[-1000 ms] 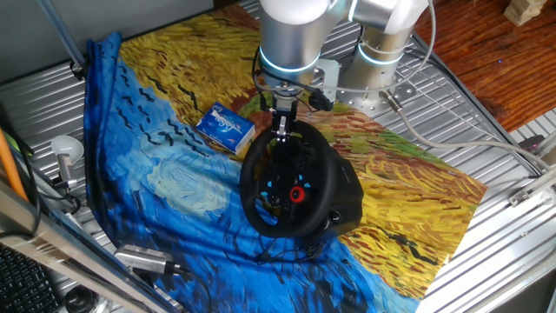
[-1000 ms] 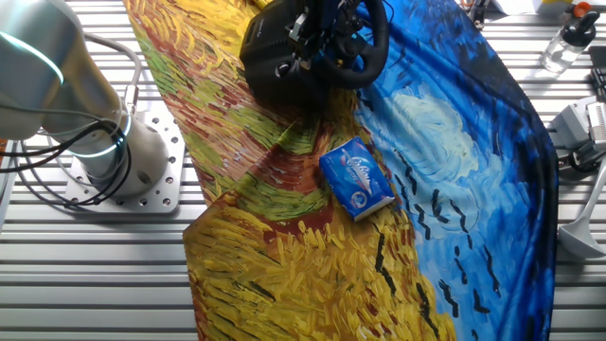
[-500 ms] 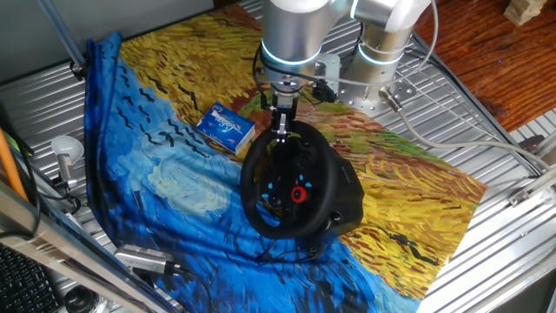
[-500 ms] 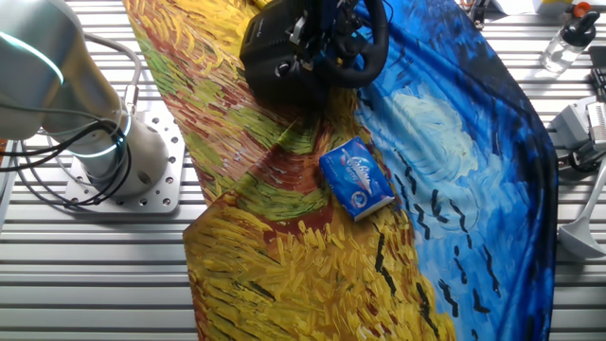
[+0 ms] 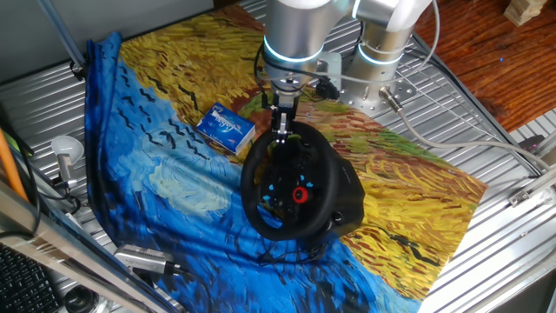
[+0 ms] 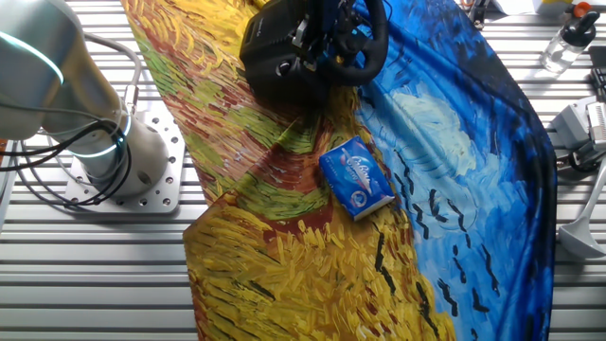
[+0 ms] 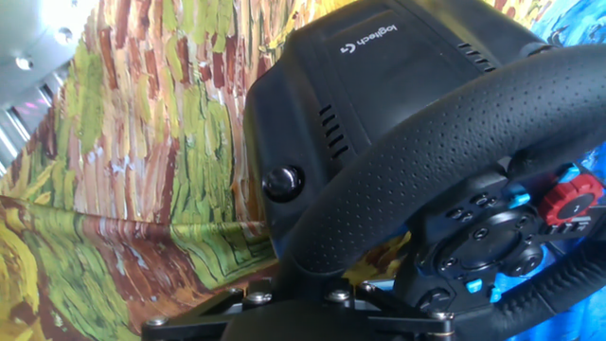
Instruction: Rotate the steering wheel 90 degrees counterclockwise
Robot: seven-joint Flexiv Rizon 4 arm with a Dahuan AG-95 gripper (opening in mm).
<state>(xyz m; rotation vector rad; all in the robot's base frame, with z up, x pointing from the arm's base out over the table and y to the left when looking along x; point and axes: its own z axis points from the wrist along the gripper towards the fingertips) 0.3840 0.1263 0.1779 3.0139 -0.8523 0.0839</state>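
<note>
From one fixed view: steering wheel [image 5: 289, 184] standing near the middle of the painted cloth [image 5: 156, 165], just right of the blue-and-white box [image 5: 225, 126]. Tool [image 5: 281, 132] directly above the wheel's top arc, pointing straight down onto the rim. Black ring, bulky black base behind it, red button and small blue ones on the hub. Fingers too small here to judge their spread.

From the other fixed view: wheel [image 6: 352, 43] at the top edge, beyond the box [image 6: 357, 178] and well apart from it; tool mostly cut off, grip impossible to read.

From the hand view: textured black rim [image 7: 417, 161] crossing diagonally, right at the tool's base, hub buttons lower right, base top with logo behind. Fingertips hidden; pinching or merely straddling the rim cannot be told.
</note>
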